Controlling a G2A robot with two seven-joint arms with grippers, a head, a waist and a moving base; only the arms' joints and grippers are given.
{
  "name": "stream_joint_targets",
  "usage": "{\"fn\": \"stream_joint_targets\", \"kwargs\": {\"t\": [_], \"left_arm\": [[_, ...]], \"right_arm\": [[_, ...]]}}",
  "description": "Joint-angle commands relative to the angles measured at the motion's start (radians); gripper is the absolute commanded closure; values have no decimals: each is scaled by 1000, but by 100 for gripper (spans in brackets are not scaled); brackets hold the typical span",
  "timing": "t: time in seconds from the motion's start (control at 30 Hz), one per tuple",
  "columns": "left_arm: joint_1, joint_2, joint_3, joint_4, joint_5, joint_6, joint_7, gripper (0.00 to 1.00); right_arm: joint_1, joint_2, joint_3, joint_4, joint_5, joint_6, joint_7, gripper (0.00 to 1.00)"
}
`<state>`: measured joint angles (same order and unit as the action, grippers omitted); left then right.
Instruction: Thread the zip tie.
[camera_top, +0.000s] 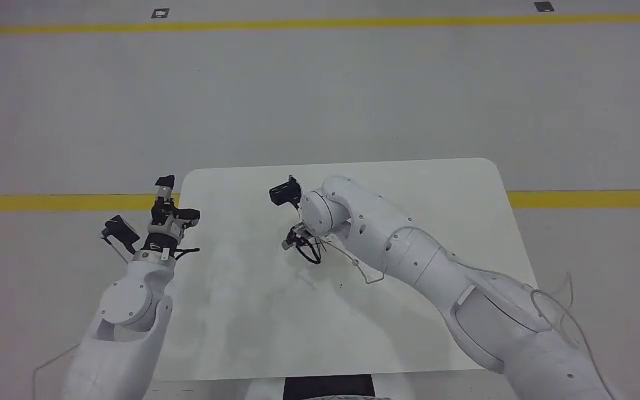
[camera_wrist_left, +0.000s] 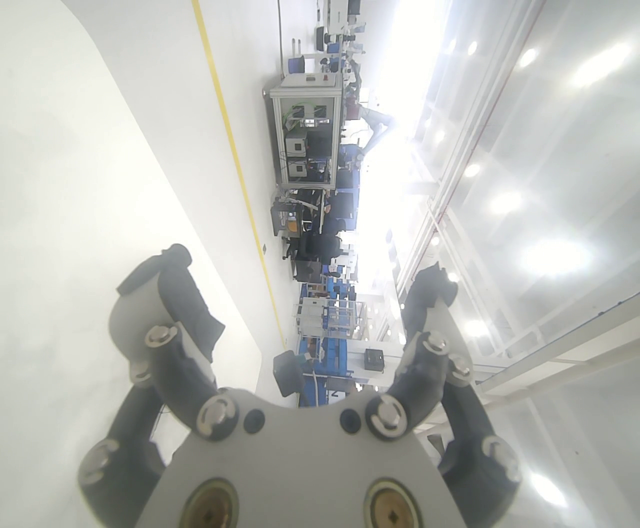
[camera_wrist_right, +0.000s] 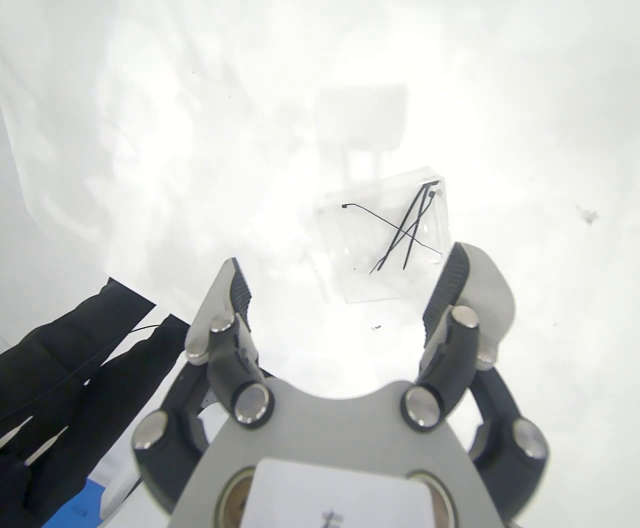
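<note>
Glossy, round-cornered white bench (camera_top: 420, 190) carries a clear plastic tray (camera_wrist_right: 360, 287) of thin black zip ties (camera_wrist_right: 407, 227). Right jaws hang wide above it; left jaws, also wide, sit at the bench's left edge.

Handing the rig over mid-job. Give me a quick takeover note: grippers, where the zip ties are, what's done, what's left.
Left gripper: open, empty, at the left edge of the table.
Right gripper: open, empty, over the table, close to the clear tray.
Zip ties: a few black ones lying crossed in the tray, none held.
Done: nothing picked or threaded yet.
Left: grab one tie, then feed its tail through its head.
</note>
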<state>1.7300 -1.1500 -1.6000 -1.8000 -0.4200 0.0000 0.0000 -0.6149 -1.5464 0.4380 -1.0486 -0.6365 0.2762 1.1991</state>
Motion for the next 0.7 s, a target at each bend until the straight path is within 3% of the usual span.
{"fn": "stream_joint_targets", "kwargs": {"t": [0.0, 0.33, 0.67], "left_arm": [[0, 0, 0, 0, 0, 0, 0, 0], [0, 0, 0, 0, 0, 0, 0, 0], [0, 0, 0, 0, 0, 0, 0, 0]], "right_arm": [[-5, 2, 0, -4, -24, 9, 4, 76], [-38, 0, -15, -6, -122, 28, 16, 84], [-65, -21, -39, 27, -200, 40, 6, 84]]}}
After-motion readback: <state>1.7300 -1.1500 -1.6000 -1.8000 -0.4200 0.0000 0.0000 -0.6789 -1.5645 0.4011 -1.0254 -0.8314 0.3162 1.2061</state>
